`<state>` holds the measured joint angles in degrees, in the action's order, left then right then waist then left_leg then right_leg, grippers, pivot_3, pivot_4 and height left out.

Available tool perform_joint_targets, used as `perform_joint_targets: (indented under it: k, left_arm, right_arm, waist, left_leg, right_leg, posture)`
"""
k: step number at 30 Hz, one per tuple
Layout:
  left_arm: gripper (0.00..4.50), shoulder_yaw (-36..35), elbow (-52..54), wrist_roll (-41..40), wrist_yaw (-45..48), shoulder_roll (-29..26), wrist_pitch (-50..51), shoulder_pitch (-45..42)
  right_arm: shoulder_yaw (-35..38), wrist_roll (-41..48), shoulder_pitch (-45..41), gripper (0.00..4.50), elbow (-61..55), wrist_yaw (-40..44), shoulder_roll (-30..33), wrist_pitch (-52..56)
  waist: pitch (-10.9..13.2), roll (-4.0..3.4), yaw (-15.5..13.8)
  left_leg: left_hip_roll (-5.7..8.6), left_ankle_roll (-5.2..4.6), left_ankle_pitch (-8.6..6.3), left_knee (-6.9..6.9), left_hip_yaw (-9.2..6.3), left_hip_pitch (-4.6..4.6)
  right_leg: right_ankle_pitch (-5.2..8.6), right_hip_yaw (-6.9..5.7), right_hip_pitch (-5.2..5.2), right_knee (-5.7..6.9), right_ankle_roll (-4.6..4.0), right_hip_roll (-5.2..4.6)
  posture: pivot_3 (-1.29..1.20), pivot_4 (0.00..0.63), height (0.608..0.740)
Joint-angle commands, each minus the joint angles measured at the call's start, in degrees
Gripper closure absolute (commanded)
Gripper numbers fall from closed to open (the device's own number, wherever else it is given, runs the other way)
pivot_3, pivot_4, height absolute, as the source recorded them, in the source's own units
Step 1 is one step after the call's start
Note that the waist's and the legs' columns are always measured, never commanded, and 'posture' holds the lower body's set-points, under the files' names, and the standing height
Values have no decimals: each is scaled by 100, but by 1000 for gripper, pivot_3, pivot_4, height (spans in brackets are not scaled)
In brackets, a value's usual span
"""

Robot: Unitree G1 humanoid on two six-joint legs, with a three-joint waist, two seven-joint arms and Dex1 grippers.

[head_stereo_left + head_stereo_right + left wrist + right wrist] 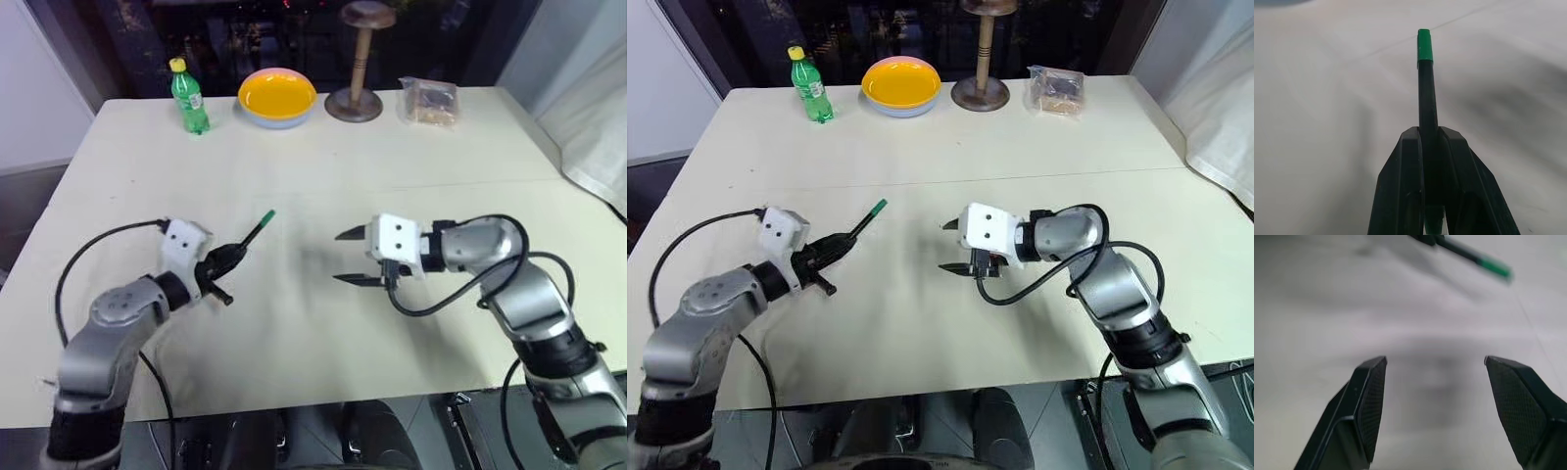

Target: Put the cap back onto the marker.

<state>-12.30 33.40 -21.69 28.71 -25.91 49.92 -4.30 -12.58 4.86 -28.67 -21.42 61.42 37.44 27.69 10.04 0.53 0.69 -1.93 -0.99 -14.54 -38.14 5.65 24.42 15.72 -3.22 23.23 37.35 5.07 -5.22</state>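
Left end effector (pixel 227 257) clamps capped marker (pixel 253 233); right end effector (pixel 345 257) empty, apart

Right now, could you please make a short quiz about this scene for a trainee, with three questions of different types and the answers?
1. True or false: the left claw is shut on the marker.
2. Which colour is the marker's far end in the left wrist view? A) red B) green C) yellow
3. Fill in: the right claw is ____ and holds nothing.

Key
1. True: both fingers press on the dark shaft.
2. B: the end is green; it looks like the cap, already on.
3. Open: its fingers stand well apart, with bare table between them.
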Motion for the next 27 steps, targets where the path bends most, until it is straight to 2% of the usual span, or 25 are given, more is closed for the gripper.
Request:
perform_joint_targets:
  k: [1, 5, 9, 17, 22, 27]
  left_arm:
    - [4500, -331, 924, -89, -734, 144, 935, 326]
    - [4500, -677, 1401, -98, -1337, 472, 1785, 560]
    - [4500, -702, 1651, -30, -1678, 652, 2062, 736]
    - [4500, -533, 1660, 5, -1998, 1013, 1952, 1009]
    - [4500, -476, 1472, 66, -2045, 1013, 1753, 1080]
    - [4500, -448, 1289, 140, -2085, 1005, 1514, 1116]
  right_arm:
    - [221, 133, 197, 1225, -482, -277, 62, 207]
    - [171, 179, 368, 1225, -656, -499, 23, 359]
    - [133, 235, 379, 1225, -694, -633, 4, 431]
    - [298, 564, 145, 1225, -700, -516, 193, 538]
    - [561, 985, -253, 1225, -618, -354, 371, 728]
    - [624, 1262, -242, 1225, -678, -206, 571, 785]
  waist:
    - [0, 1, 1]
    - [-1, 2, -2]
    - [-3, 6, -13]
    - [-4, 7, -9]
    - [-4, 7, -10]
    - [-4, 7, -1]
  left_leg:
    - [0, 1, 0, 0, -2, -1]
    - [0, 6, 3, 0, -8, -2]
    - [4, 6, 3, -1, -11, -2]
    - [6, 7, 1, 0, -15, -1]
    - [8, 7, 1, 0, -16, -1]
    - [8, 4, -2, 2, -18, 2]
  right_leg:
    - [0, 0, -1, 0, 0, 0]
    - [1, -1, -2, 1, -3, 4]
    - [1, -1, -4, 0, -5, 1]
    - [11, 0, -4, -3, -26, -10]
    - [12, 0, -3, -4, -32, -16]
    - [13, 0, -3, -13, -35, -22]
  posture:
    - [0, 150, 740]
    - [0, 150, 740]
    - [0, 150, 740]
    - [0, 150, 740]
    - [0, 150, 740]
    - [0, 150, 740]
